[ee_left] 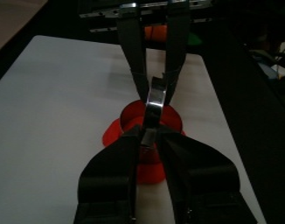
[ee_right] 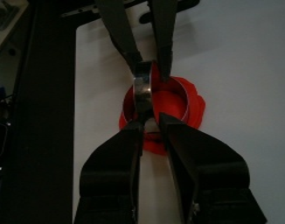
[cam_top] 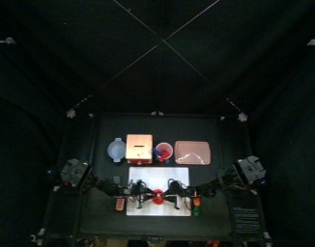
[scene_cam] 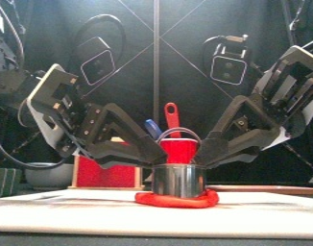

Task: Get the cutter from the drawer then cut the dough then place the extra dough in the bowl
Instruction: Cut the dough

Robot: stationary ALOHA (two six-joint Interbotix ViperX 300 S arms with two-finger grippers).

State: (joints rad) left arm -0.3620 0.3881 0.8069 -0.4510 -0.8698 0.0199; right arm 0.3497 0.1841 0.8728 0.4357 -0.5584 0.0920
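Your left gripper (ee_left: 149, 122) has its two jaws drawn in to a narrow slit, pinching the arched handle of the round metal cutter (scene_cam: 181, 180) at its 9 o'clock end. Your right gripper (ee_right: 148, 114) is drawn in just as narrowly on the handle at the 3 o'clock end. From the front you see the two grippers slanting down from either side and meeting at the rim.

The cutter stands upright on the red dough (scene_cam: 176, 201). The dough shows as a flat ring spreading out from under the cutter's base all the way round. In your right wrist view more dough shows on one side of the cutter than on the other.

The dough lies flat on the white cutting board (scene_cam: 69, 197), which sits at the 6 o'clock edge of the table, and both arms reach in over its middle.

Looking outward from the cutter, four things stand in a row behind the board:
- **12 o'clock:** the red cup (scene_cam: 181, 150), holding a blue toy knife (scene_cam: 152, 126) and a red toy knife (scene_cam: 171, 113) that stick up from it.
- **Toward 11 o'clock, just beside the cup:** the pale wooden box (cam_top: 139, 148), with its red drawer front (scene_cam: 106, 174) facing you.
- **10 o'clock, past the box:** the blue-grey bowl (cam_top: 116, 150).
- **1 o'clock:** the flat pink tray (cam_top: 192, 151).
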